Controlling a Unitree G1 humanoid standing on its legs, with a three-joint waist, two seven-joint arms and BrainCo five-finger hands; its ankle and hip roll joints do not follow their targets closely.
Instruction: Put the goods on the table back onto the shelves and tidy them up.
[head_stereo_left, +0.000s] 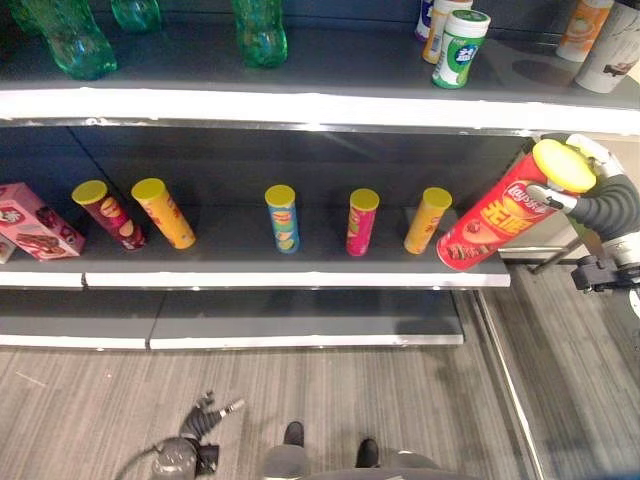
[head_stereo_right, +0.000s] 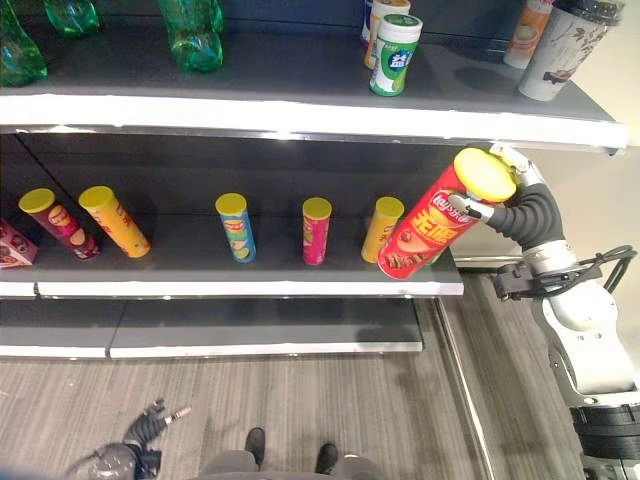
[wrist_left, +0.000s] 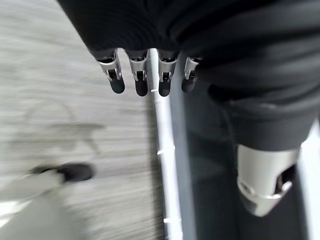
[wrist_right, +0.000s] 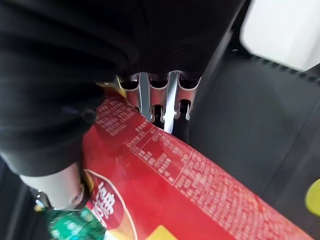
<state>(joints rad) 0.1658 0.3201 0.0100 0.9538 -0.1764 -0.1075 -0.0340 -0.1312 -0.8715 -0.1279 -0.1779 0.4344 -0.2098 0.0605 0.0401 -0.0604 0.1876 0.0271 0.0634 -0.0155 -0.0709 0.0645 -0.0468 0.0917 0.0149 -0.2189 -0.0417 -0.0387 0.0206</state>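
Picking step underway, judged from left eye view: right hand (head_stereo_left: 572, 192) clamped round upper end of big red can (head_stereo_left: 497, 215), yellow lid up, can tilted with base touching or just above right front corner of middle shelf (head_stereo_left: 300, 277), just beside orange can (head_stereo_left: 427, 220). Further along same shelf toward its left end: pink can (head_stereo_left: 361, 222), blue can (head_stereo_left: 283, 218), another orange can (head_stereo_left: 164, 213), dark red can (head_stereo_left: 109, 214), pink box (head_stereo_left: 35, 222) at far left edge. Right eye view: same grip seen more from the side, thumb across can near the lid; white-green tub (head_stereo_right: 395, 54) and green bottle (head_stereo_right: 195, 32) on top shelf (head_stereo_right: 300, 118). Left wrist view: left hand (wrist_left: 145, 75) idle, fingers straight and apart, holding nothing, over grey floor (wrist_left: 60, 100). Right wrist view: fingers (wrist_right: 155, 105) curled over red label, contact also visible from the head views; shelf contact of base not visible here. Next move, as a guess: keeping hold of the can and drawing it out in front of the shelf; risk of knocking the neighbouring orange can.
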